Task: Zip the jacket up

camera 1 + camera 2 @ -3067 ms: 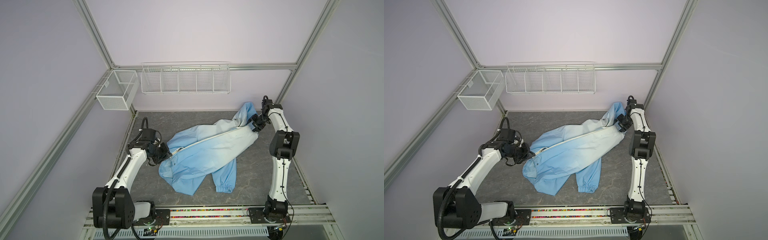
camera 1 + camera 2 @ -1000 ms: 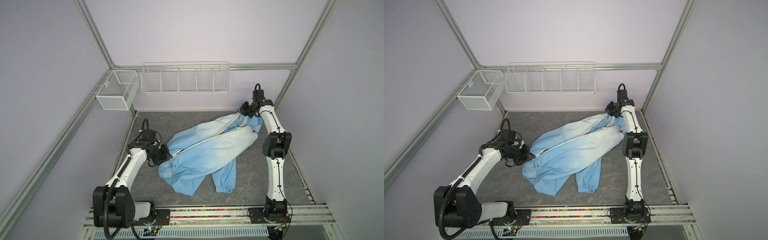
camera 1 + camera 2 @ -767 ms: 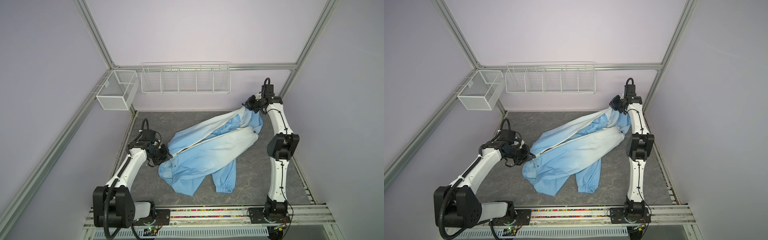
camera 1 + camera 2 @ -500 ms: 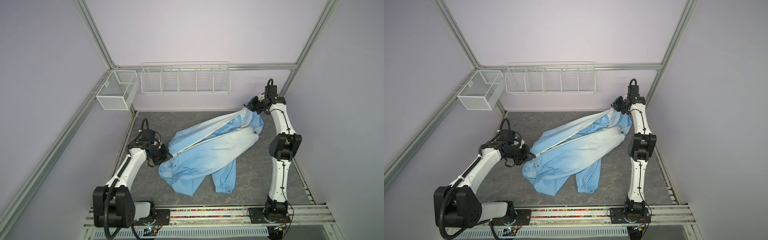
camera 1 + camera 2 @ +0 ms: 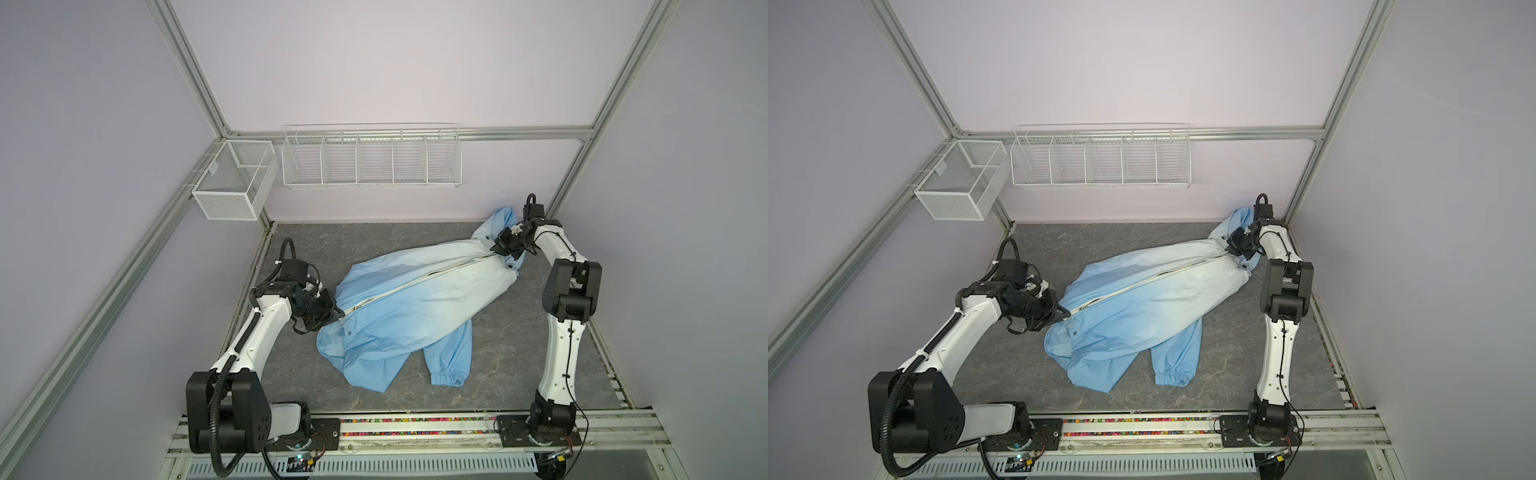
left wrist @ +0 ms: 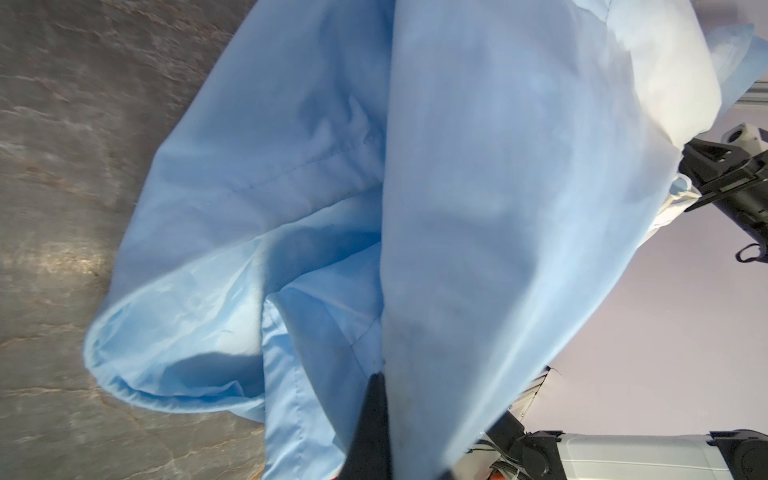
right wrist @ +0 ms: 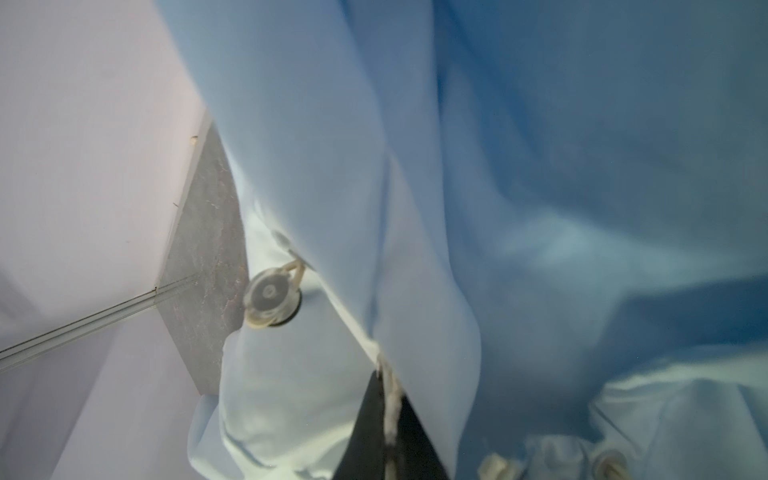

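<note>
The light-blue jacket (image 5: 407,307) (image 5: 1142,309) lies slantwise on the grey table, and its cream zipper (image 5: 419,282) is still open along most of its length. My left gripper (image 5: 334,316) (image 5: 1064,312) is shut on the jacket's hem at the zipper's lower end. In the left wrist view the blue cloth runs into the left gripper (image 6: 384,374) beside a dark finger (image 6: 372,415). My right gripper (image 5: 496,249) (image 5: 1229,246) is shut on the zipper's top end by the collar. In the right wrist view the cream tape sits in the right gripper (image 7: 388,386).
A white wire rack (image 5: 370,158) hangs on the back wall, with a mesh box (image 5: 232,183) to its left. The hood (image 5: 500,220) bunches up by the back right corner post. One sleeve cuff (image 5: 449,376) lies toward the front rail (image 5: 415,432).
My right gripper has come down and forward from its raised spot near the back wall, lowering the jacket's collar end. The left gripper has stayed still on the hem.
</note>
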`<state>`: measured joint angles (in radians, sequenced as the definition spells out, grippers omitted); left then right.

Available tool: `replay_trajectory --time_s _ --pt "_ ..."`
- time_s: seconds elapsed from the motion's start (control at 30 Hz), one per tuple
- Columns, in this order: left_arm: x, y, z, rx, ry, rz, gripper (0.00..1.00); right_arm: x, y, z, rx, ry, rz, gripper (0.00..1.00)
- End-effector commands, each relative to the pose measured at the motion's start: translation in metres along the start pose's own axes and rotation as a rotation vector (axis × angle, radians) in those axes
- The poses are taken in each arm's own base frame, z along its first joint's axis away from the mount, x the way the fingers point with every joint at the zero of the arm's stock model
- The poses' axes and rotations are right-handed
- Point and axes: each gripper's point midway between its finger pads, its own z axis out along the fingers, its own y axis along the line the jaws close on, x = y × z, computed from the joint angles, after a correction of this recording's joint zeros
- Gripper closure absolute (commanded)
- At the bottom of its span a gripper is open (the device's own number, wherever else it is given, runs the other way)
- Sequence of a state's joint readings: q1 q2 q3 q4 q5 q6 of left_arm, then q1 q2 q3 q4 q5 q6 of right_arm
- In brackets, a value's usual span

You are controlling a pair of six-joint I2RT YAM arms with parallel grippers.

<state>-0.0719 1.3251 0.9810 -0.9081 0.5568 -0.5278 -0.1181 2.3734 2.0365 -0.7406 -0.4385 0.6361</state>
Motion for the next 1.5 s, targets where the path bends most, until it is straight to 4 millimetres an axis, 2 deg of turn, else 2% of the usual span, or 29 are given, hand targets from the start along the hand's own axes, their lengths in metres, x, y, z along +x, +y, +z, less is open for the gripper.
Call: replay_trajectory --time_s 0.0,0.07,0.17,0.23,0.3,0.4,0.5,0.57,0.77,0.87,1.07,1.17,1.23,1.3,1.33,1.47 --pt "-0.001 0.000 -0.008 -0.016 0.004 0.004 1.00 -0.030 0.010 -0.028 -0.056 -0.125 -0.026 0.93" --pt "-0.002 -0.002 -0.009 -0.009 0.005 0.006 1.00 -0.031 0.007 -0.027 -0.063 -0.120 -0.015 0.91" --pt "-0.003 -0.005 -0.008 0.006 0.009 0.009 1.00 -0.033 0.012 -0.034 -0.074 -0.132 -0.024 0.74" --pt "-0.004 -0.008 -0.008 0.019 0.012 0.013 1.00 -0.035 0.019 -0.045 -0.084 -0.153 -0.032 0.60" --pt "-0.005 -0.012 -0.008 0.038 0.012 0.017 1.00 -0.034 0.027 -0.058 -0.092 -0.171 -0.039 0.50" --pt "-0.008 -0.018 -0.007 0.078 -0.001 0.016 1.00 -0.029 0.040 -0.080 -0.108 -0.201 -0.056 0.42" --pt "-0.009 -0.022 -0.002 0.133 -0.016 -0.001 0.89 -0.016 0.053 -0.096 -0.130 -0.214 -0.081 0.40" --pt "-0.011 -0.023 0.002 0.177 -0.047 -0.015 0.78 -0.006 0.061 -0.104 -0.144 -0.216 -0.102 0.40" --pt "-0.021 -0.026 0.002 0.236 -0.257 0.040 0.34 0.030 0.090 -0.115 -0.186 -0.192 -0.178 0.38" --pt "-0.023 -0.033 0.003 0.249 -0.347 0.113 0.29 0.052 0.113 -0.116 -0.214 -0.169 -0.252 0.36" --pt "-0.025 -0.041 0.006 0.305 -0.483 0.195 0.28 0.112 0.158 -0.103 -0.263 -0.070 -0.390 0.35" --pt "-0.026 -0.035 0.005 0.306 -0.537 0.210 0.30 0.147 0.177 -0.095 -0.278 -0.018 -0.473 0.35" --pt "-0.027 -0.036 0.003 0.318 -0.553 0.227 0.34 0.179 0.191 -0.089 -0.294 0.031 -0.543 0.35" --pt "-0.027 -0.040 0.002 0.325 -0.548 0.235 0.42 0.208 0.203 -0.084 -0.315 0.083 -0.614 0.36" --pt "-0.027 -0.042 0.003 0.330 -0.538 0.234 0.51 0.223 0.206 -0.082 -0.310 0.107 -0.655 0.36" --pt "-0.024 -0.053 0.006 0.357 -0.466 0.217 0.73 0.282 0.216 -0.070 -0.301 0.217 -0.756 0.35"
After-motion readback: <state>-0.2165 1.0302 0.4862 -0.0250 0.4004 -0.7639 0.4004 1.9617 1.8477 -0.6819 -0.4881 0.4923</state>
